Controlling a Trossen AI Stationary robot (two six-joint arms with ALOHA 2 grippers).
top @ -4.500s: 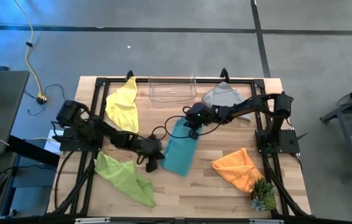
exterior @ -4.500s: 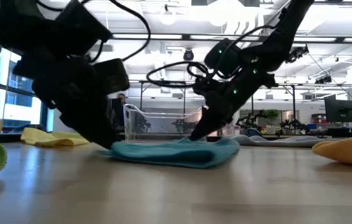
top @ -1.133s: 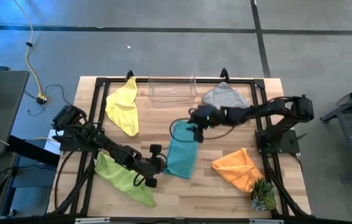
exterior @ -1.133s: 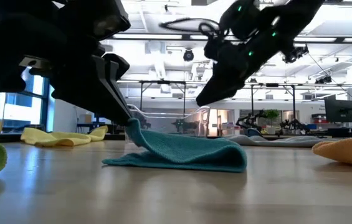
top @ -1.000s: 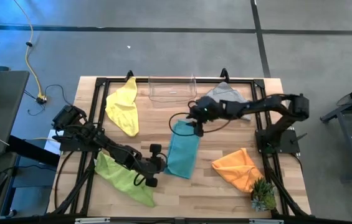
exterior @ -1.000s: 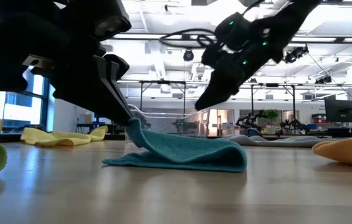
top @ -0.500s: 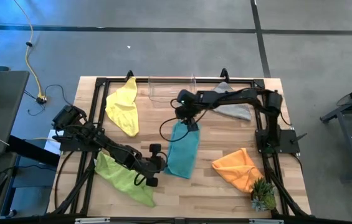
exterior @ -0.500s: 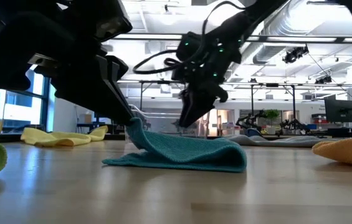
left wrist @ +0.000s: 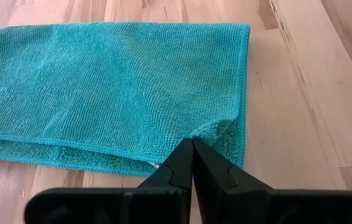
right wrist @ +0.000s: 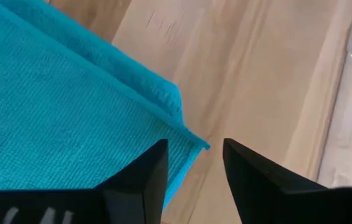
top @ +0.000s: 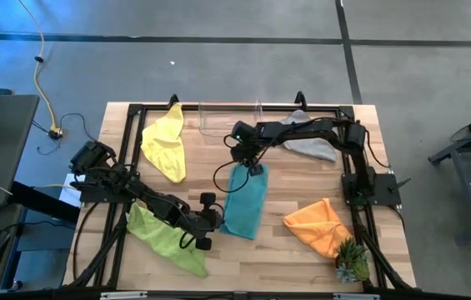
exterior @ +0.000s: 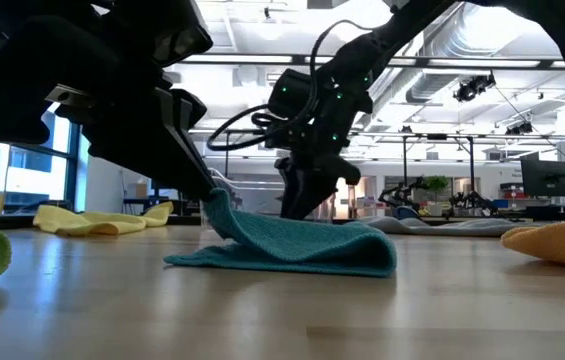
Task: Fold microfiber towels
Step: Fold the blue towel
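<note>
Teal towel [top: 244, 202] is laid folded mid-table in the high view, between the left gripper [top: 209, 219] and the right gripper [top: 249, 164]. Seen low, its edge is lifted. At the left wrist, fingers [left wrist: 177, 169] are pinched on its corner; at the right wrist, fingers [right wrist: 139, 180] are spread above another corner.

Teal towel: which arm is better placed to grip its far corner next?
Probably the right: its open gripper hangs over the far corner of the teal towel, while the left gripper is shut on the near edge.

Teal towel [top: 244, 199] lies folded mid-table; the yellow, lime, grey, orange ones crumpled.
</note>
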